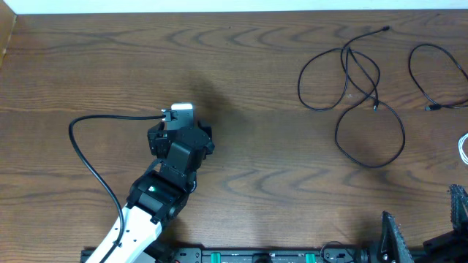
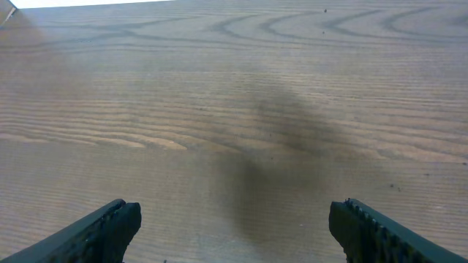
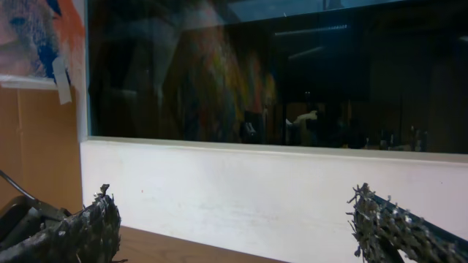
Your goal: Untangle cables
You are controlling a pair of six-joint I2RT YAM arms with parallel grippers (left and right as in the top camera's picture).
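Observation:
In the overhead view a thin black cable [image 1: 356,80] lies in crossing loops at the right back of the table. A second black cable [image 1: 434,80] curves beside it at the far right. A bit of white cable [image 1: 463,149] shows at the right edge. My left gripper [image 1: 183,117] is over bare wood at centre left, far from the cables. In the left wrist view it [image 2: 234,226] is open and empty. My right gripper [image 1: 428,219] is at the front right corner. In the right wrist view it [image 3: 234,234] is open, empty and faces the wall. No cable shows in the left wrist view.
The left arm's own thick black cord [image 1: 82,150] loops over the table at the left. A white wall [image 3: 241,197] and a dark window [image 3: 278,73] stand behind the table's far edge. The wooden table [image 1: 241,168] fills the overhead view.

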